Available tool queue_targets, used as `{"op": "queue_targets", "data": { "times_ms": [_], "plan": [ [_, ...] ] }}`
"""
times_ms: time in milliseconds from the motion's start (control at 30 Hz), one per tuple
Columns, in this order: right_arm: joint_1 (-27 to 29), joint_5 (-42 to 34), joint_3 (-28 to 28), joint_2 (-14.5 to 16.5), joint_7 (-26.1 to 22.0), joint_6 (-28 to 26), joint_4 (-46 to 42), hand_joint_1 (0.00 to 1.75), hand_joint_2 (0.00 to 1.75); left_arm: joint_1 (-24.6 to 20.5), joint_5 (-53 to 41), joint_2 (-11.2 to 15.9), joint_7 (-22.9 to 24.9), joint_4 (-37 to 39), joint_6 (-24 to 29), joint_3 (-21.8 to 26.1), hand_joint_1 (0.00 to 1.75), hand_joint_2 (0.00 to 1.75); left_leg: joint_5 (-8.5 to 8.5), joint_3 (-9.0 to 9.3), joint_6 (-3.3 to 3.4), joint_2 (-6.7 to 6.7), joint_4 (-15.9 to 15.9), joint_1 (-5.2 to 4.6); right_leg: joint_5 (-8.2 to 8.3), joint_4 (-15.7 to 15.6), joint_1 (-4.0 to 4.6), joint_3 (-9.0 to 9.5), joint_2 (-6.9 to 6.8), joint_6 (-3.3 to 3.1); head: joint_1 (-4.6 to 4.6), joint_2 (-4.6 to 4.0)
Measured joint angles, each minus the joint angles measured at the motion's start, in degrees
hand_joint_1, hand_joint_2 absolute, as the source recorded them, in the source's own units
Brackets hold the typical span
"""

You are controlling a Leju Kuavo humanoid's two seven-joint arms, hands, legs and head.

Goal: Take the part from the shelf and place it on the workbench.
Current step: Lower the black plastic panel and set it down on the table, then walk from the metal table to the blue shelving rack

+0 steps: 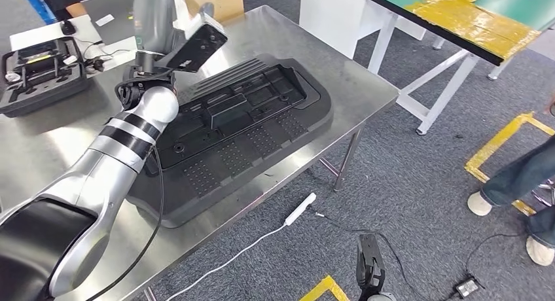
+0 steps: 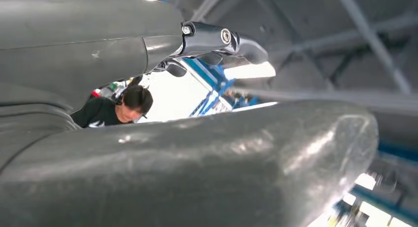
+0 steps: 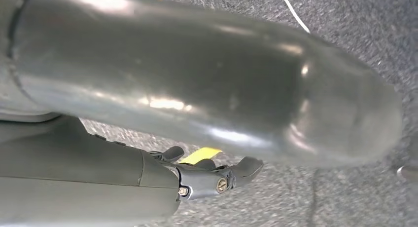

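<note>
The left arm reaches forward over the bench (image 1: pixel 366 85), its wrist raised and turned upward. The left robot hand (image 1: pixel 152 13) stands above the far side of the part (image 1: pixel 242 127), and in the left wrist view its thumb (image 2: pixel 197 172) and dark fingers (image 2: pixel 217 39) are spread apart with nothing between them, so it reads as open and free of the part. The right robot hand (image 1: pixel 370 262) hangs low beside the bench, over the carpet, near a white power strip (image 1: pixel 300 209); in the right wrist view its fingers (image 3: pixel 217 180) hold nothing and seem open.

The part, a big black moulded plastic panel with ribbed and dotted sections, lies flat on the steel bench, just below and toward the robot from the left robot hand. Its long axis runs diagonally from near-left to far-right. The left robot hand is by far the nearer. By the look of it, the placing is done.

To the left of the left robot hand an open black case (image 1: pixel 39 75) holds tools in foam. Further off sits a cardboard box (image 1: pixel 213 0).
</note>
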Motion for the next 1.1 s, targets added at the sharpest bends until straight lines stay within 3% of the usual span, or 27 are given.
{"op": "queue_targets", "data": {
  "times_ms": [67,133,200,267,333,367,400,433,500,567,633,667,700,767,833,867,900,933,1000,1033,1100],
  "plan": [
    [-0.21,-0.14,0.22,0.30,0.01,0.08,0.16,0.00,0.00,0.25,2.60,0.16,-1.52,-1.27,0.27,0.61,0.00,0.00,0.15,-0.77,-0.94,-1.10,0.33,-0.03,0.44,-2.18,-0.02,1.31,0.77,-0.75,0.14,0.00],
    [-0.39,-0.20,0.33,0.45,0.01,0.10,0.25,0.00,0.00,0.71,3.59,0.61,-2.06,-2.01,0.27,1.18,0.00,0.00,0.47,-1.03,-1.49,-1.74,0.16,0.13,0.61,-1.96,0.15,1.38,-0.52,-1.89,0.04,0.00],
    [-0.59,-0.21,0.39,0.61,-0.01,0.12,0.27,0.00,0.00,1.07,4.20,1.00,-2.34,-2.58,0.28,1.68,0.00,0.00,-0.68,-1.91,-1.73,0.99,2.09,0.02,0.70,-1.96,0.20,1.45,-1.72,-2.85,-0.33,0.00],
    [-0.65,-0.24,0.41,0.66,-0.02,0.13,0.34,0.00,0.00,1.25,5.67,1.08,-2.86,-3.19,0.01,1.99,0.00,0.00,-4.12,-4.94,-1.71,4.74,8.76,-0.30,0.65,-1.98,0.61,1.57,-3.00,-3.62,-0.73,0.00],
    [-0.62,-0.35,0.43,0.66,-0.02,0.09,0.51,0.00,0.00,1.75,8.71,1.08,-3.37,-3.75,-0.99,2.29,0.00,0.00,-7.00,-8.48,-1.54,5.79,16.17,-0.31,0.48,-1.98,1.09,1.67,-4.55,-4.02,-0.84,0.00],
    [-0.63,-0.43,0.46,0.66,-0.03,0.05,0.59,0.00,0.00,2.09,10.47,1.08,-3.48,-4.03,-1.66,2.44,0.00,0.00,-7.07,-9.10,-1.37,5.92,17.48,-0.32,0.39,-1.97,1.27,1.76,-5.34,-4.14,-0.88,0.00],
    [-0.66,-0.52,0.52,0.68,-0.03,0.02,0.64,0.00,0.00,2.38,12.13,1.08,-3.49,-4.36,-2.30,2.56,0.00,0.00,-6.09,-8.49,-1.10,6.15,16.39,-0.35,0.28,-1.97,1.42,1.91,-6.13,-4.26,-0.90,0.00],
    [-0.70,-0.58,0.59,0.71,-0.05,-0.01,0.67,0.00,0.00,2.55,13.36,1.08,-3.45,-4.74,-2.84,2.62,0.00,0.00,-4.38,-6.75,-0.73,6.72,13.21,-0.47,0.14,-1.97,1.56,2.11,-6.89,-4.34,-0.91,0.00],
    [-0.81,-0.67,0.70,0.75,-0.08,-0.05,0.70,0.00,0.00,2.62,15.06,0.98,-3.26,-5.56,-3.62,2.64,0.00,0.00,-1.70,-2.53,0.05,9.64,5.47,-1.23,-0.24,-1.93,2.05,2.53,-8.29,-4.18,-0.91,0.00],
    [-0.92,-0.82,0.72,0.71,-0.10,-0.10,0.75,0.00,0.00,2.68,16.51,0.78,-2.92,-6.23,-4.12,2.64,0.00,0.00,-1.29,-0.85,0.45,11.20,2.08,-2.10,-0.59,-2.00,2.56,2.80,-9.68,-3.73,-0.86,0.00],
    [-1.07,-1.02,0.72,0.69,-0.11,-0.15,0.80,0.00,0.00,2.88,17.69,0.68,-2.65,-6.56,-4.43,2.64,0.00,0.00,-1.24,-0.95,0.75,9.64,1.79,-2.29,-0.83,-2.23,2.73,3.11,-11.07,-3.26,-0.83,0.01],
    [-1.17,-1.09,0.72,0.64,-0.13,-0.15,0.81,0.00,0.00,2.98,17.99,0.69,-2.61,-6.73,-4.53,2.64,0.00,0.00,-1.10,-0.89,0.99,8.79,1.58,-2.17,-1.16,-2.00,2.64,3.07,-10.51,-3.04,-0.83,0.01],
    [-1.26,-1.13,0.72,0.59,-0.15,-0.16,0.81,0.00,0.00,3.02,18.19,0.62,-2.61,-6.87,-4.60,2.64,0.00,0.00,-0.92,-0.81,1.30,8.04,1.36,-1.96,-1.81,-1.08,2.55,2.69,-9.13,-2.95,-0.84,0.01],
    [-1.29,-1.19,0.73,0.47,-0.18,-0.15,0.89,0.00,0.00,3.21,18.31,0.28,-2.72,-7.14,-4.81,2.64,0.00,0.00,-0.68,-0.75,1.78,6.51,1.12,-1.59,-4.52,4.71,2.35,-0.12,-4.92,-3.24,-0.61,0.00],
    [-1.13,-1.24,0.74,0.40,-0.18,-0.14,1.02,0.00,0.00,3.83,18.33,-0.06,-2.84,-7.21,-5.02,2.61,0.00,0.00,-0.63,-0.84,1.97,4.70,1.13,-1.56,-7.20,12.62,2.37,-4.25,-3.07,-3.53,-0.38,0.00],
    [-1.05,-1.26,0.74,0.36,-0.18,-0.14,1.09,0.00,0.00,4.23,18.34,-0.11,-2.85,-7.26,-5.11,2.59,0.00,0.00,-0.62,-0.85,1.99,3.75,1.14,-1.59,-7.52,14.63,2.39,-5.58,-2.89,-3.39,-0.38,0.00],
    [-1.02,-1.25,0.74,0.32,-0.19,-0.15,1.13,0.00,0.00,4.57,18.40,-0.12,-2.81,-7.33,-5.18,2.58,0.00,0.00,-0.61,-0.84,1.99,2.83,1.15,-1.61,-6.86,14.32,2.41,-5.86,-2.79,-3.09,-0.38,0.01],
    [-1.03,-1.24,0.74,0.27,-0.19,-0.17,1.16,0.00,0.00,4.77,18.53,-0.11,-2.71,-7.46,-5.29,2.57,0.00,0.00,-0.58,-0.82,1.97,1.94,1.17,-1.62,-5.37,11.76,2.42,-5.04,-2.55,-2.70,-0.38,0.01],
    [-1.09,-1.19,0.74,0.14,-0.20,-0.21,1.17,0.00,0.00,4.88,18.88,-0.10,-2.47,-7.89,-5.58,2.56,0.00,0.00,-0.51,-0.83,1.80,0.25,1.25,-1.68,-1.66,3.38,2.29,-1.56,-0.64,-2.20,-0.39,0.01],
    [-1.12,-1.16,0.74,0.08,-0.20,-0.22,1.18,0.00,0.00,4.87,19.04,-0.10,-2.34,-8.11,-5.73,2.56,0.00,0.00,-0.45,-0.91,1.62,-0.48,1.28,-1.76,-0.45,0.20,2.21,-0.07,0.16,-2.26,-0.42,0.00],
    [-1.14,-1.13,0.74,0.04,-0.19,-0.24,1.21,0.00,0.00,4.94,19.20,-0.06,-2.20,-8.37,-5.91,2.55,0.00,0.00,-0.22,-1.15,1.12,-1.68,1.20,-1.85,0.21,-2.14,2.29,1.24,0.52,-2.72,-0.47,0.00]
  ]
}}
